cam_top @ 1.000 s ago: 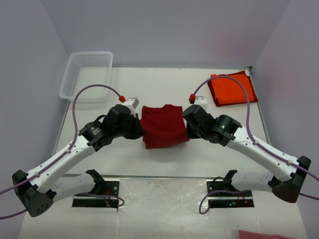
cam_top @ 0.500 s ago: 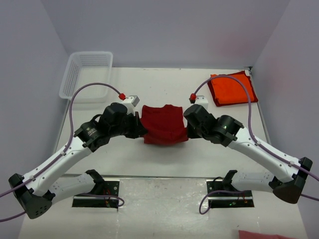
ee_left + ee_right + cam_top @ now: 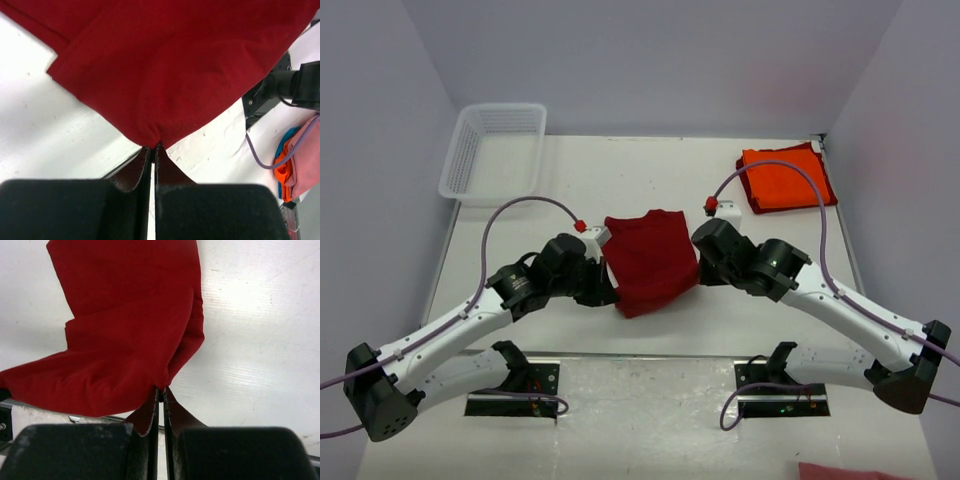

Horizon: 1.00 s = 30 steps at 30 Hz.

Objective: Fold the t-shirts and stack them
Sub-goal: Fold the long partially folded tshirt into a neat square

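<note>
The dark crimson red t-shirt (image 3: 650, 262) hangs folded between my two grippers over the middle of the table. My left gripper (image 3: 610, 292) is shut on its near left corner, and in the left wrist view the cloth (image 3: 165, 65) bunches at that gripper's (image 3: 154, 146) closed tips. My right gripper (image 3: 698, 268) is shut on the shirt's right edge; the right wrist view has the red cloth (image 3: 130, 340) pinched at that gripper's (image 3: 161, 388) tips. The bright orange t-shirt (image 3: 785, 178) lies folded at the far right of the table.
A white mesh basket (image 3: 495, 150) stands at the far left corner. The arm bases (image 3: 515, 385) sit at the near edge. Pink and orange cloth (image 3: 295, 165) shows beyond the table in the left wrist view. White table (image 3: 620, 170) lies behind the red shirt.
The left gripper has moved toward the near edge with the red t-shirt, drawing its near edge down and longer; the left gripper has swung nearer than the right, so the shirt sits skewed.
</note>
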Available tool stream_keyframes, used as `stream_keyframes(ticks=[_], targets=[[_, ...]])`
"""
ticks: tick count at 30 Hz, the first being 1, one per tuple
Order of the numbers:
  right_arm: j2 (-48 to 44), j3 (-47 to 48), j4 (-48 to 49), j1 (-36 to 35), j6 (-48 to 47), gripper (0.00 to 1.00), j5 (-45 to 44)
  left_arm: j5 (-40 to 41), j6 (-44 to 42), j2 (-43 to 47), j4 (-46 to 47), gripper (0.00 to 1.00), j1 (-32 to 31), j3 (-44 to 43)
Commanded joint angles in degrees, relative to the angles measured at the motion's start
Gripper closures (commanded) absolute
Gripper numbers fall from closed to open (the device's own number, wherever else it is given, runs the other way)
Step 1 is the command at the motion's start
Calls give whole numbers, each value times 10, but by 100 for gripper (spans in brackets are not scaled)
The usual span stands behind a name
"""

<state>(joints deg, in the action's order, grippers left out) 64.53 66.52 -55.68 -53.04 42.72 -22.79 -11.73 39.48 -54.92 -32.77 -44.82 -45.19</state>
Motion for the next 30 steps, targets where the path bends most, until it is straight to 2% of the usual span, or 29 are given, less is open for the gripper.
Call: stream_keyframes(ticks=[1,8,27,30], targets=[[-16,-3,9,-7,20,100,-2,-25,18,20,46,100,-11,23],[-4,12,5,-14,21,100,-15,4,20,31,39,100,-12,9],[20,37,-18,-47,36,100,-45,-14,-40,8,50,100,-16,-59],[17,41,-31,-47,42,100,-57,11,-32,13,43,100,-15,-54]])
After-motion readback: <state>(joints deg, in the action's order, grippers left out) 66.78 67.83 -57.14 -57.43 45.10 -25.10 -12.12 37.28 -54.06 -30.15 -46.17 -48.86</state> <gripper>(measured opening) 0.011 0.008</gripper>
